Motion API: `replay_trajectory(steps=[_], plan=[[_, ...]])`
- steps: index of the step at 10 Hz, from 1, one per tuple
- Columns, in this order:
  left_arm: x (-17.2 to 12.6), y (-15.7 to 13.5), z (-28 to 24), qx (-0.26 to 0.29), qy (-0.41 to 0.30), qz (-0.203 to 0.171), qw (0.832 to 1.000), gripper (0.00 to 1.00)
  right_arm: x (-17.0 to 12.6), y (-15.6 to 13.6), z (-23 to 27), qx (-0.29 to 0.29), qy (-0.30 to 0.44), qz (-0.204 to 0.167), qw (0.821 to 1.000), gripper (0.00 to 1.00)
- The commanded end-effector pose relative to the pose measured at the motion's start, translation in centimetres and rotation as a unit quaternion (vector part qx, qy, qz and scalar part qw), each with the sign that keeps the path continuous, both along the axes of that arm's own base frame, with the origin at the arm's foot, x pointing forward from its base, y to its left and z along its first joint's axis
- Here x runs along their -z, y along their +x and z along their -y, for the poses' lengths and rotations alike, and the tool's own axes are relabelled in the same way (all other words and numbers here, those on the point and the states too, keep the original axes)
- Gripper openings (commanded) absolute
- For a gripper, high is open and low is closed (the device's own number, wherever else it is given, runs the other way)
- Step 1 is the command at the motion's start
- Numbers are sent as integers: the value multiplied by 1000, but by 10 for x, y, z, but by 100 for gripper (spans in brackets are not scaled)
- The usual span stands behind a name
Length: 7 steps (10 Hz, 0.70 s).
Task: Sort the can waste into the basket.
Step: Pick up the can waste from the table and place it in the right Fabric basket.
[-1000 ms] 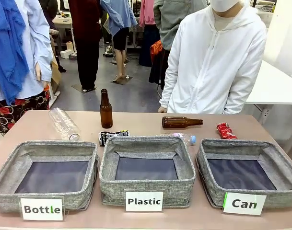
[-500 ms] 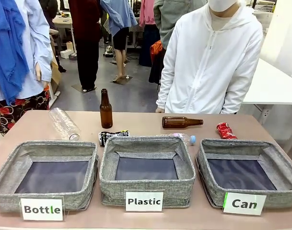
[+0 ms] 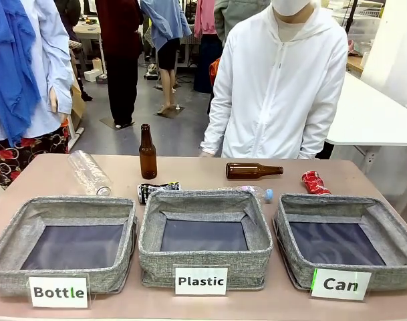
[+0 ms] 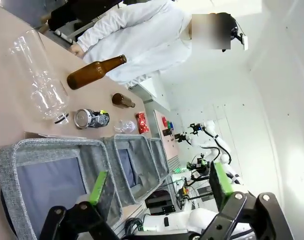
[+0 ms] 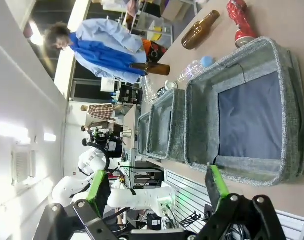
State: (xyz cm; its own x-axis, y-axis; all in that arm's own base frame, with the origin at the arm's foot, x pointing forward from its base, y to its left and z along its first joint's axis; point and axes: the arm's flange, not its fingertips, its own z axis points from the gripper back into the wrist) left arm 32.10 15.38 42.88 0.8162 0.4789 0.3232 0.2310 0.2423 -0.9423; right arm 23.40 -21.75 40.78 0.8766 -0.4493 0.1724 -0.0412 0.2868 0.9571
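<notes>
A crushed red can lies on the table just behind the grey basket labelled "Can" at the right. A dark crushed can lies behind the left corner of the middle basket. In the left wrist view my left gripper hangs open above the near baskets, with the dark can and the red can farther off. My right gripper is open too, held off the near side of the Can basket, with the red can beyond it.
Like baskets labelled "Bottle" and "Plastic" stand left of the Can basket. One brown bottle stands upright, another lies flat. Clear plastic bottles lie behind the baskets. A person in white stands across the table.
The person in white has stepped to the left along the far edge. Cans, bottles and baskets have not moved.
</notes>
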Motion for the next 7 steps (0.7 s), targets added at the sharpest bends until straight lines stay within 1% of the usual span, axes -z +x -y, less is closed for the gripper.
replay_trajectory(steps=[1,2,3,4,5,6,7], plan=[[2,3,1,6,6,11,1000,100,-1,3,1,2,3,19,1000,100],[2,3,1,6,6,11,1000,100,-1,3,1,2,3,19,1000,100],[1,1,1,1,2,-2,1000,100,-1,3,1,2,3,19,1000,100],[-14,10,9,75,72,34,994,100,-1,3,1,2,3,19,1000,100],[-33,23,19,94,137,51,985,100,-1,3,1,2,3,19,1000,100],[-57,42,55,112,209,64,969,100,-1,3,1,2,3,19,1000,100],[-73,60,79,133,265,70,953,100,-1,3,1,2,3,19,1000,100]])
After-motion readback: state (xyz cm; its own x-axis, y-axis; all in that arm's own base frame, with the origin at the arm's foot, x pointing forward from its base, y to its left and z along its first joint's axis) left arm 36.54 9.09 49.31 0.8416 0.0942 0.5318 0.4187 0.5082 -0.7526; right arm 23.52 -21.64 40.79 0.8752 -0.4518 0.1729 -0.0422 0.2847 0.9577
